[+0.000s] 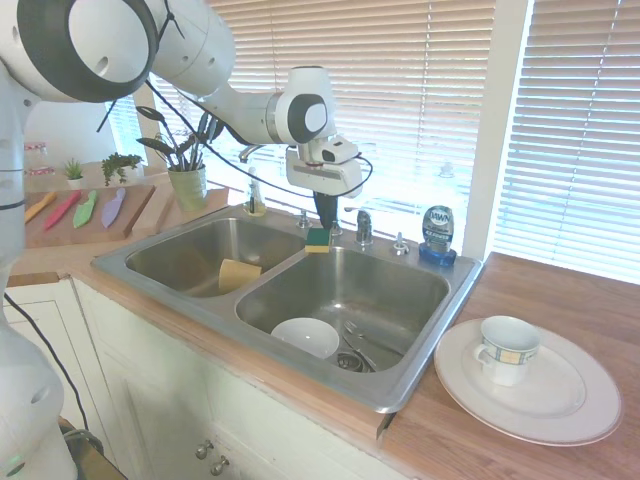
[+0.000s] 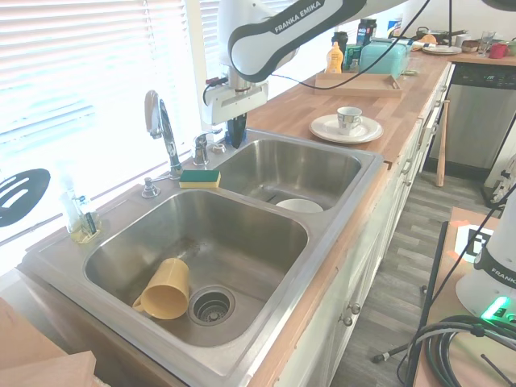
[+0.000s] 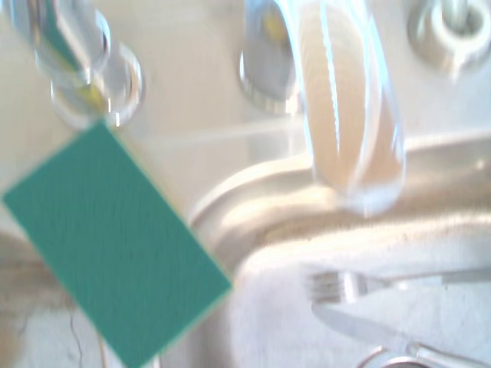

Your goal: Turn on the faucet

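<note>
A: Going left to right, what is around the sink?

B: In the first exterior view, a yellow cup (image 1: 238, 273) lies in the left basin. A green sponge (image 1: 319, 239) sits on the divider. The faucet (image 2: 161, 129) rises behind it, its small lever handle (image 1: 362, 226) just right of the sponge. A blue soap bottle (image 1: 437, 233) comes next, then a mug (image 1: 506, 349) on a plate (image 1: 570, 410) on the countertop.

A: And the gripper (image 2: 236, 134)?

B: It hangs just above the lever, holding nothing. The jaws are clenched.

A: What might go wrong?

B: Descending slightly off-line, the jaws could slip off the thin chrome lever or knock the soap bottle close beside it.
</note>
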`<control>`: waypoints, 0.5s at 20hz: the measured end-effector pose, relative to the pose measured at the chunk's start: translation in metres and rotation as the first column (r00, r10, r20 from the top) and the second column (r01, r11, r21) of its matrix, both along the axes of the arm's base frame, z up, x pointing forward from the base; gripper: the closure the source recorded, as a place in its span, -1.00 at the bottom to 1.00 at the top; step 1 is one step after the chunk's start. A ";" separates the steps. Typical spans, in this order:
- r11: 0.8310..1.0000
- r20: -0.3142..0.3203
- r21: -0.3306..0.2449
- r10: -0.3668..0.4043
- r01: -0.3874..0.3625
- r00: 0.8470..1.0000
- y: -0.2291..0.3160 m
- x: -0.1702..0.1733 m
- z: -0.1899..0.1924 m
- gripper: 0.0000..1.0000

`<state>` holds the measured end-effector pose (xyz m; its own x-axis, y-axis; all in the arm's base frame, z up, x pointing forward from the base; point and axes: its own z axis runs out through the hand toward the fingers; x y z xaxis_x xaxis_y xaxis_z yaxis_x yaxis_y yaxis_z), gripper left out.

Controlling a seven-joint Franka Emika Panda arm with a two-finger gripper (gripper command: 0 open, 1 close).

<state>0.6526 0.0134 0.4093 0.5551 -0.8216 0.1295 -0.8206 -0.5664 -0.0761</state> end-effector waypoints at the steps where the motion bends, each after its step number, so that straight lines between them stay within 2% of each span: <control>1: 1.000 0.001 -0.001 -0.003 0.003 1.000 -0.001 0.005 0.001 1.00; 10: 1.000 0.017 0.002 -0.016 0.016 1.000 -0.002 0.028 0.012 1.00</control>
